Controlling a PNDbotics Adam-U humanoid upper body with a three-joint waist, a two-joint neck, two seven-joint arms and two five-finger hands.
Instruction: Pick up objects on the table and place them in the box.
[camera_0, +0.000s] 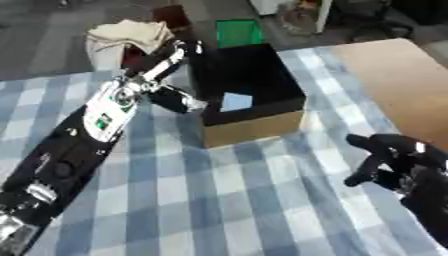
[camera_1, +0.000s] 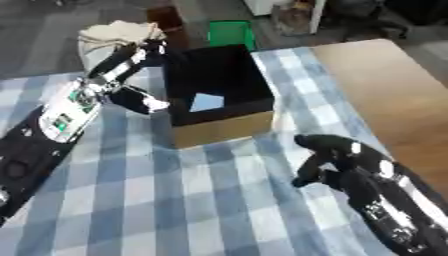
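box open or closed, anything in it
Open: the box has no lid over its dark inside, and one pale blue flat thing lies at the bottom.

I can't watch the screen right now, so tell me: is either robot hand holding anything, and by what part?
Nothing visibly held. The left hand is beside the box; the right hand is curled over the checked cloth.

Blue-and-white checked cloth (camera_0: 219, 200) covering the table; bare wooden surface (camera_0: 411, 85) at right; green container (camera_0: 238, 32) and cream fabric bundle (camera_0: 131, 34) beyond.
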